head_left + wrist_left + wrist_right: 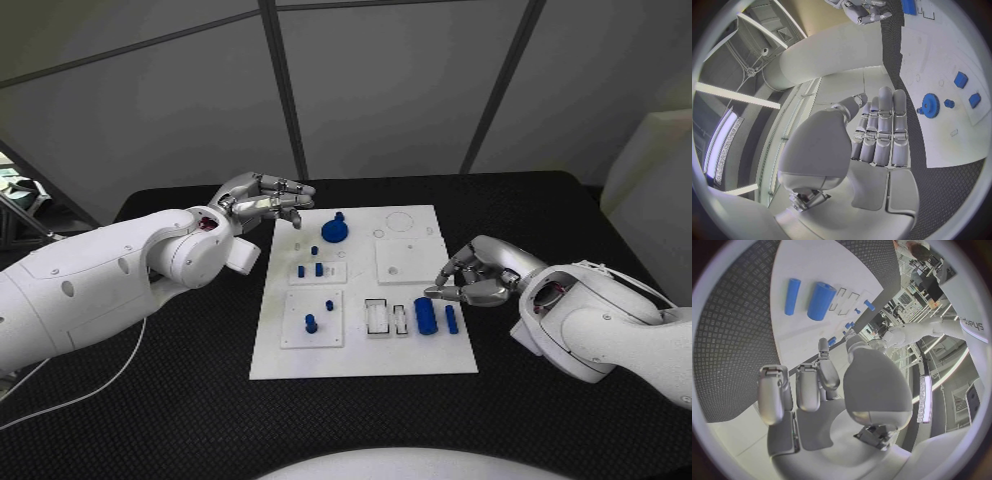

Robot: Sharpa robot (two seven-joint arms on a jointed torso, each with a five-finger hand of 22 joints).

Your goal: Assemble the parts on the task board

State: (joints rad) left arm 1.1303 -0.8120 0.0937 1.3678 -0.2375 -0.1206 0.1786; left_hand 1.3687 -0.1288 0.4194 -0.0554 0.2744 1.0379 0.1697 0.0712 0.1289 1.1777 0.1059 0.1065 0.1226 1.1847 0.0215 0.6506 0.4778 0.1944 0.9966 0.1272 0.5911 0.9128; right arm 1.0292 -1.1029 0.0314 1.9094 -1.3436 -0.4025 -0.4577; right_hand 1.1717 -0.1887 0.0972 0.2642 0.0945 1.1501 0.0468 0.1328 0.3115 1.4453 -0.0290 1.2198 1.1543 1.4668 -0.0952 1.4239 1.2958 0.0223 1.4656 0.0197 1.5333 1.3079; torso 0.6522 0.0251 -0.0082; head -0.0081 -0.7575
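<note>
1. I see the task board [411, 360] flat in the middle of the black table [173, 420], long side running away from me. Both arms flank it, so either hand can reach in without crossing.
2. Left hand [264, 197] hovers at the board's far-left corner, just beside the blue gear [335, 230]. In the left wrist view the fingers [882, 130] lie straight and pressed side by side with nothing between them. In the head view they look curled. I call it empty, not gripping.
3. Right hand [472, 275] sits at the board's right edge, level with the two loose cylinders. Fingers are curled in, tips close together. I see nothing in them, though the head view is too small to rule out a tiny part. The right wrist view shows the fingers [811, 387] bent over the table, empty.
4. Thick blue cylinder [424, 315] and thin blue cylinder [451, 319] lie side by side on the board's near-right part, next to the open slot frames [387, 318]. Lying flat, so my read is they are not yet seated.
5. Small blue pegs [309, 270] stand in the mid-left sub-plate; two more blue pegs stand in the near-left sub-plate. Those look placed.
6. Judgement: the right hand is staged for the cylinders, since it is nearest. The left one is near the gear. Task is partway through.
</note>
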